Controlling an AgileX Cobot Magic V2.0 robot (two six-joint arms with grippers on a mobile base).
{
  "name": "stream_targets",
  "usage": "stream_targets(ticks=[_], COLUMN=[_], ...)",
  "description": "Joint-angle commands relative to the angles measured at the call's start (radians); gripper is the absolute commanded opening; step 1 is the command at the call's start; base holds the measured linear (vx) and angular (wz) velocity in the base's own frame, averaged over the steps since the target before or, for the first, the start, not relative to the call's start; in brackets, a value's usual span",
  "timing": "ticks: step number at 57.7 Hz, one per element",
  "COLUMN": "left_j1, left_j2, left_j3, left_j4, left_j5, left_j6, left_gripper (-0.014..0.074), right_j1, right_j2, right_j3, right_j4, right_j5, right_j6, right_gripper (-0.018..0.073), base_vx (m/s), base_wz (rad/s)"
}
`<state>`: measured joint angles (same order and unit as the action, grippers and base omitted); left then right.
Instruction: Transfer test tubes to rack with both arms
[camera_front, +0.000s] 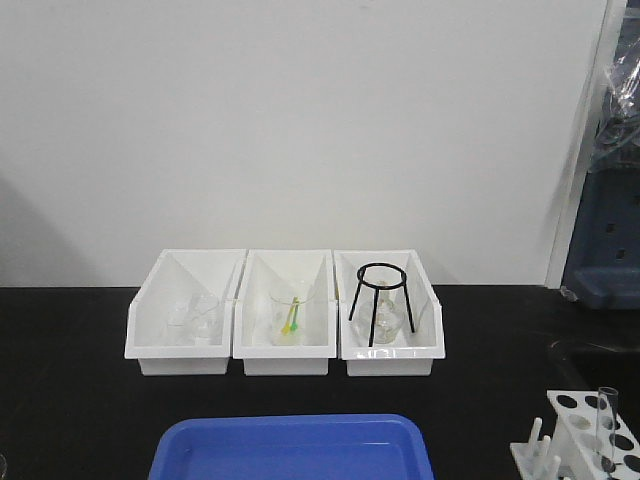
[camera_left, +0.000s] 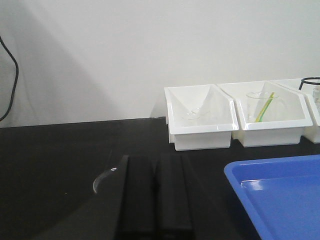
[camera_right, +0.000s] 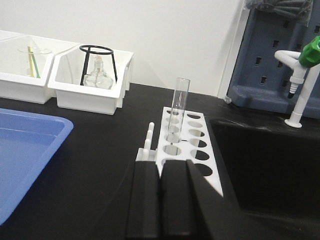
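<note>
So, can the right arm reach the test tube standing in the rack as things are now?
Probably yes. The test tube stands upright in the rack directly ahead of the right gripper. Nothing lies between them, though the jaws look shut and would have to open first.

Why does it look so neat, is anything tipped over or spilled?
Nothing stands out. One test tube stands upright in the white rack. The three white bins sit in a straight row by the wall, and the blue tray looks clean, with no spill showing.
</note>
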<state>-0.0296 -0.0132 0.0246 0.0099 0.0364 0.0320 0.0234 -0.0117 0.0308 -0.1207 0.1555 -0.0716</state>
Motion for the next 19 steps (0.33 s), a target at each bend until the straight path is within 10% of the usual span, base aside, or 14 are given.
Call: stream_targets(ticks=[1, 19], left_j1=[0.003, 0.003], left_j2=[0.009, 0.009], left_j3=[-0.03, -0.03], left_j4=[-0.01, -0.01], left_j5=[-0.086, -0.086], left_j6=[-0.009, -0.009], left_gripper=[-0.0006, -0.0006], right_j1=[-0.003, -0.003], right_j2=[-0.01, -0.01], right_j3=[0.014, 0.014], right_j4=[-0.001, -0.001], right_j5=[-0.086, -0.085], right_j6=[-0.007, -0.007], right_gripper=[-0.0008, -0.0008], base_vx=[0.0, 0.0], base_wz=[0.0, 0.0])
